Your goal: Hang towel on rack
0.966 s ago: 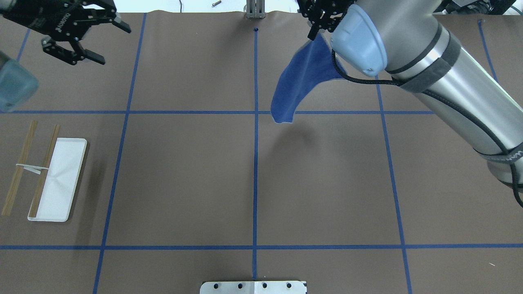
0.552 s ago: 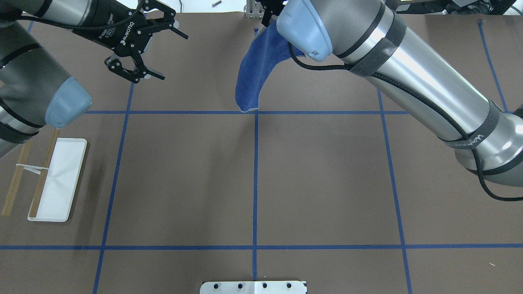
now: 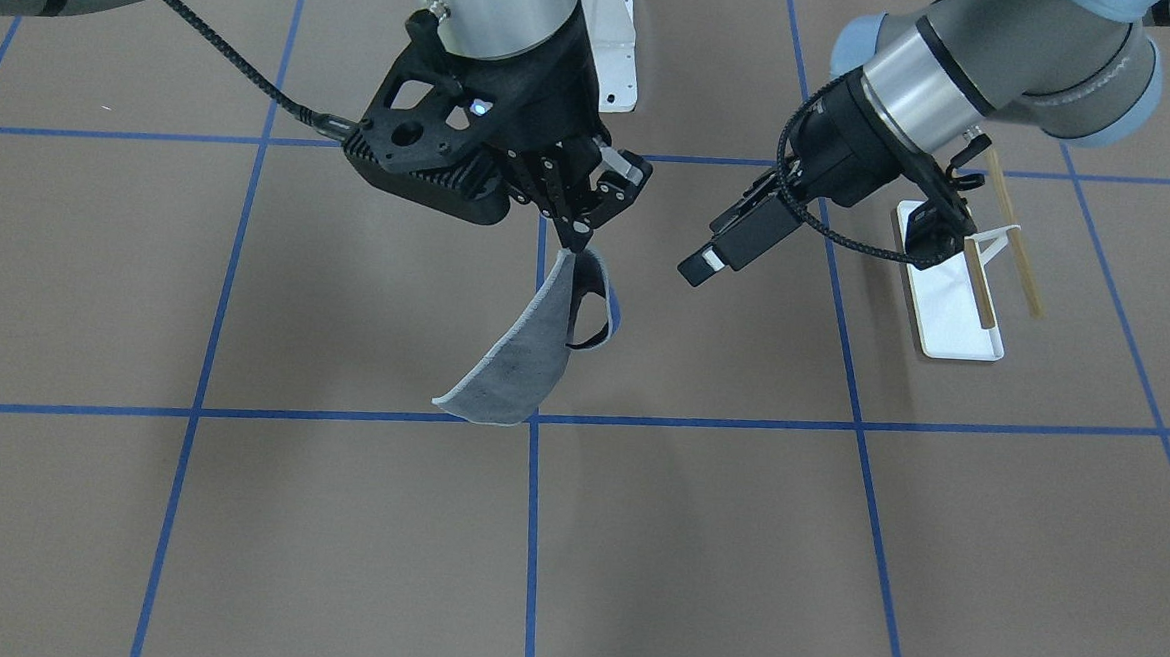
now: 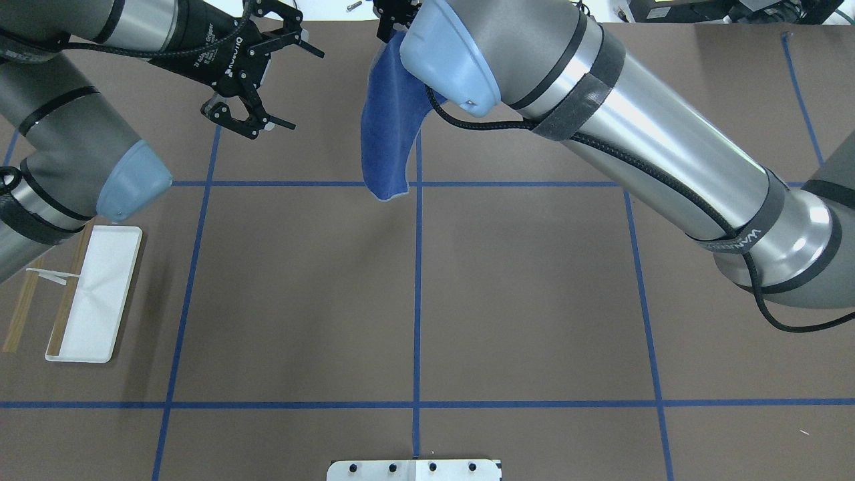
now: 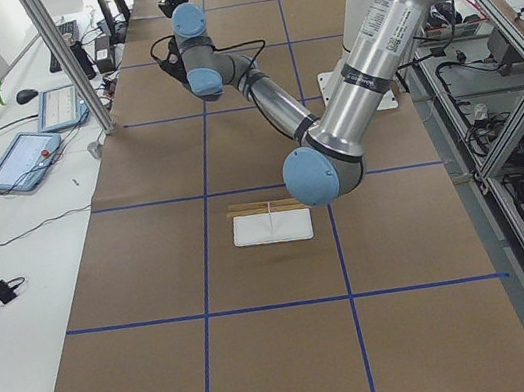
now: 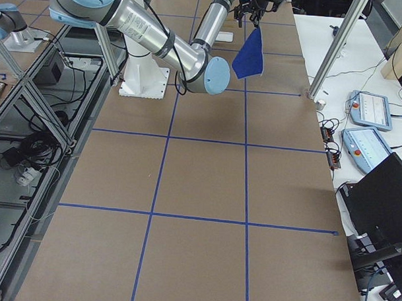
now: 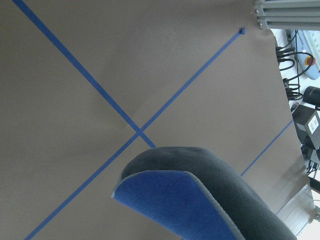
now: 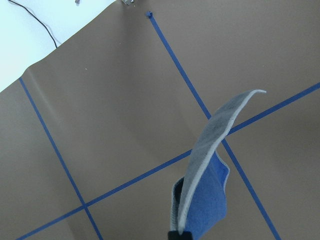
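We take the overhead view as our dial, with 12 o'clock at the far edge of the table, which is covered in brown paper and crossed by blue tape lines.

The right arm comes in from 3 o'clock and stretches up to 12 o'clock. The left arm enters at 9 o'clock and bends toward 11 o'clock, with its blue elbow cap over the far end of the rack.

The towel hangs at 12 o'clock, just on the 9 o'clock side of the centre tape line. It shows us its blue face from overhead and its dark grey face from across the table. It dangles from one pinched corner, curled along its length, with the lower edge free and its shadow on the paper below.

The rack stands on the table at 8 o'clock, well apart from the towel. We see its white tray and two parallel wooden rods, one above the tray's outer edge and one beyond it.

The right gripper has its fingertips clamped together on the towel's top corner. The left gripper sits at 11 o'clock, to the 9 o'clock side of the towel and not touching it. Its fingers are spread apart and hold nothing.
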Controlling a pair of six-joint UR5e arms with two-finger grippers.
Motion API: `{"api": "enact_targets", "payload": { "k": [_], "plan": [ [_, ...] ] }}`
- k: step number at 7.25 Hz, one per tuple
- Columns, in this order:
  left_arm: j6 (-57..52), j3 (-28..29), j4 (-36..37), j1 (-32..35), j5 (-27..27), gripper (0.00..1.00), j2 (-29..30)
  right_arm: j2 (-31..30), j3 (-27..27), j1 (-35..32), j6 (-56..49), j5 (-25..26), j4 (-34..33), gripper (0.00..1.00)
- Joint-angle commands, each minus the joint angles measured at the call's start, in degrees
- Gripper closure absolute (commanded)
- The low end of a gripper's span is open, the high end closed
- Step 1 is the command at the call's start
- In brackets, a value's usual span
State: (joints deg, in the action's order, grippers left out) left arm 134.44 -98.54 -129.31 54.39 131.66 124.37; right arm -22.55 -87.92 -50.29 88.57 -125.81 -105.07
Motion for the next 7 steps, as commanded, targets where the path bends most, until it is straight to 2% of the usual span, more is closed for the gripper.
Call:
{"api": "enact_targets", "payload": {
  "k": [1, 7],
  "plan": [
    [8.0, 2.6, -8.2, -0.2, -2.2, 0.02, 0.0, -0.1, -1.5, 1.5, -0.2, 1.4, 0.0, 1.0],
    [9.7, 1.8, -8.6, -2.1, -3.3, 0.04, 0.0, 1.5, -3.8, 3.0, -0.4, 3.3, 0.9, 1.0]
  ]
}}
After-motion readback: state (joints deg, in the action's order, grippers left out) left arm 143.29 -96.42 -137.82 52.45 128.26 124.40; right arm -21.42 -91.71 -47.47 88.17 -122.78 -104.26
